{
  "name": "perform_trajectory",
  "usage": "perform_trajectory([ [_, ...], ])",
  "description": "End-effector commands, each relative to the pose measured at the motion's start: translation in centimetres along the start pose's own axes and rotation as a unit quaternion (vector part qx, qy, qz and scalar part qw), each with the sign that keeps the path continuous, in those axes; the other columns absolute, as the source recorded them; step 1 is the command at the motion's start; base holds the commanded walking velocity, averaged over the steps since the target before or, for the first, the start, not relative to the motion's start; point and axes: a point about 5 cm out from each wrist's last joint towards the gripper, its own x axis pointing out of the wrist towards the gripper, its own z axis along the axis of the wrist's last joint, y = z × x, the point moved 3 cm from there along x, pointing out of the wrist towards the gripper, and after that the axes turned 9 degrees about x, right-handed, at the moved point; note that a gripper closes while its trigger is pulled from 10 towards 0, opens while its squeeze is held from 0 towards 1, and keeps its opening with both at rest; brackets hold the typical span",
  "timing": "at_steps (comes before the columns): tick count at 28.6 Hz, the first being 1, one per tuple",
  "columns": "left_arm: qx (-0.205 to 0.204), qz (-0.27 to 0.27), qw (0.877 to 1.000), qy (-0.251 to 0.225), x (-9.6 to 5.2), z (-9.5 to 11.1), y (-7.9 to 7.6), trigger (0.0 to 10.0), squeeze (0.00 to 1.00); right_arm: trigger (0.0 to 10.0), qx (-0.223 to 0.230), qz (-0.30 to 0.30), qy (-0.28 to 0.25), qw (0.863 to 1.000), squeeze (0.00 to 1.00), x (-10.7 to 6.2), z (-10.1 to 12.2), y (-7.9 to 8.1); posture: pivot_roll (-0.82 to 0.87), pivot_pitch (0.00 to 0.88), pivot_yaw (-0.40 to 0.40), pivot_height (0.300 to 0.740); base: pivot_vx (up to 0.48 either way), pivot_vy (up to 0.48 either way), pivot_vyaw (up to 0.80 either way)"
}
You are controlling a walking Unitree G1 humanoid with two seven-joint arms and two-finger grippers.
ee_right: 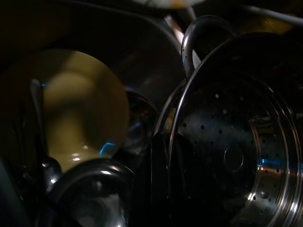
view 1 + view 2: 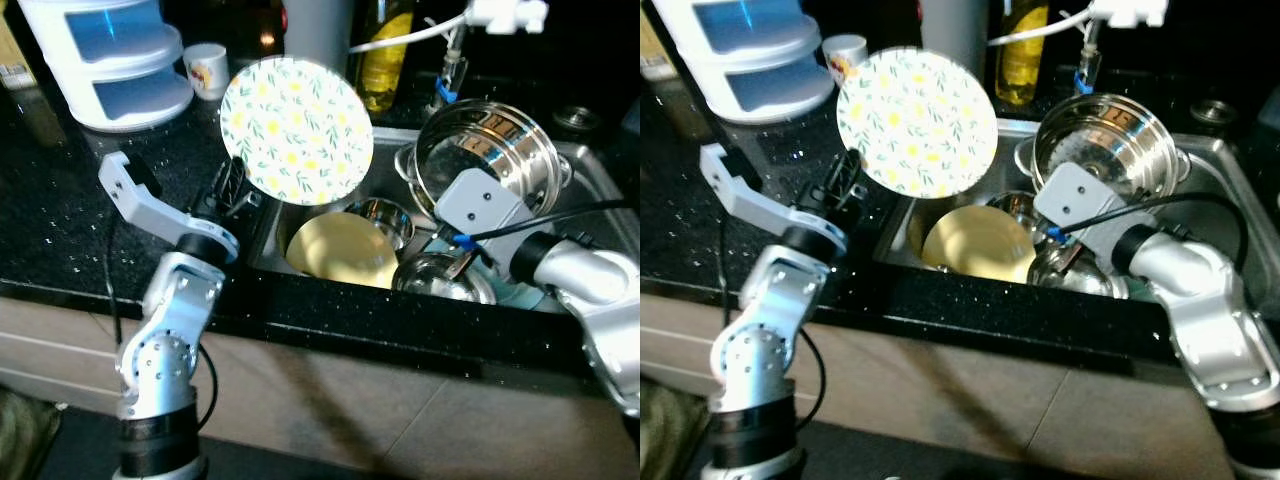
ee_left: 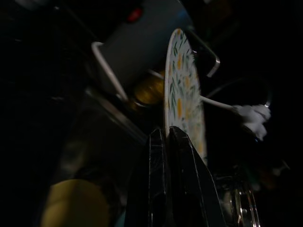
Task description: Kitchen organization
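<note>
Gripping plate [image 2: 296, 130] edge, left pincer [image 2: 233, 188]; right pincer tips closed on pot [image 2: 492, 158] rim.

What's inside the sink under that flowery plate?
Inside the sink sit a yellow plate, a big steel pot and steel bowls. The flowery plate and the right claw hide the rest.

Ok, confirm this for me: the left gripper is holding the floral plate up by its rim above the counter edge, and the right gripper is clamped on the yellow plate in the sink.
One thing is wrong. The right gripper is clamped on the rim of the perforated steel pot, not the yellow plate, which lies untouched in the sink; the right wrist view shows it. The left gripper does hold the floral plate by its rim.
</note>
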Motion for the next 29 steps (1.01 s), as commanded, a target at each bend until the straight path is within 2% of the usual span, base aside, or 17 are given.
perform_trajectory([
  [1, -0.007, -0.004, 1.0, -0.003, -0.1, 0.2, -0.1, 10.0, 0.0, 10.0, -0.008, -0.015, -0.009, 1.0, 0.0, -0.1, 0.4, -0.4, -0.02, 0.03, -0.026, 0.74, 0.0, 0.0, 0.0],
  [8, 0.001, 0.006, 1.0, 0.015, 0.0, -0.4, 0.3, 10.0, 0.0, 10.0, -0.017, -0.019, 0.018, 1.0, 0.0, 0.2, -0.5, -0.4, -0.02, 0.033, -0.026, 0.74, 0.0, 0.0, 0.0],
  [10, 0.027, 0.023, 0.998, 0.043, 0.1, -1.3, 1.1, 10.0, 0.0, 10.0, -0.018, -0.019, 0.034, 0.999, 0.0, 0.4, -1.1, -0.2, -0.02, 0.034, -0.026, 0.74, 0.0, 0.0, 0.0],
  [11, 0.027, 0.023, 0.998, 0.043, 0.1, -1.3, 1.1, 10.0, 0.0, 10.0, -0.018, -0.019, 0.034, 0.999, 0.0, 0.4, -1.1, -0.2, -0.02, 0.034, -0.026, 0.74, 0.0, 0.0, 0.0],
  [12, 0.051, 0.038, 0.996, 0.063, 0.2, -1.8, 2.0, 10.0, 0.0, 10.0, -0.015, -0.018, 0.049, 0.999, 0.0, 0.7, -1.7, 0.0, -0.01, 0.036, -0.026, 0.74, 0.0, 0.0, 0.0],
  [16, 0.059, 0.042, 0.995, 0.068, 0.3, -1.9, 2.3, 10.0, 0.0, 10.0, -0.015, -0.018, 0.054, 0.998, 0.0, 0.8, -1.9, 0.1, -0.01, 0.036, -0.026, 0.74, 0.0, 0.0, 0.0],
  [18, 0.098, 0.047, 0.991, 0.082, 1.2, -1.9, 3.2, 10.0, 0.0, 10.0, 0.01, -0.028, 0.079, 0.996, 0.0, 1.8, -2.7, 0.3, -0.02, 0.049, -0.023, 0.74, 0.0, 0.0, 0.0],
  [19, 0.104, 0.047, 0.99, 0.083, 1.5, -1.9, 3.2, 10.0, 0.0, 10.0, 0.02, -0.031, 0.083, 0.996, 0.0, 2.1, -2.8, 0.2, -0.02, 0.055, -0.021, 0.74, 0.0, 0.0, 0.0],
  [21, 0.105, 0.041, 0.99, 0.081, 1.9, -1.8, 3.0, 10.0, 0.0, 10.0, 0.043, -0.049, 0.085, 0.994, 0.0, 2.9, -2.9, -0.2, -0.02, 0.067, -0.024, 0.74, 0.0, 0.0, 0.0],
  [22, 0.105, 0.041, 0.99, 0.081, 1.9, -1.8, 3.0, 10.0, 0.0, 10.0, 0.043, -0.049, 0.085, 0.994, 0.0, 2.9, -2.9, -0.2, -0.02, 0.067, -0.024, 0.74, 0.0, 0.0, 0.0],
  [24, 0.104, 0.032, 0.991, 0.083, 2.4, -1.8, 2.6, 10.0, 0.0, 10.0, 0.072, -0.046, 0.101, 0.991, 0.0, 3.2, -3.7, 0.2, -0.02, 0.089, -0.035, 0.74, 0.0, 0.0, 0.0],
  [29, 0.099, 0.024, 0.991, 0.087, 2.8, -2.0, 2.1, 10.0, 0.0, 10.0, 0.096, -0.065, 0.112, 0.987, 0.0, 3.4, -4.0, -0.4, -0.03, 0.117, -0.039, 0.74, 0.0, 0.0, 0.0],
])
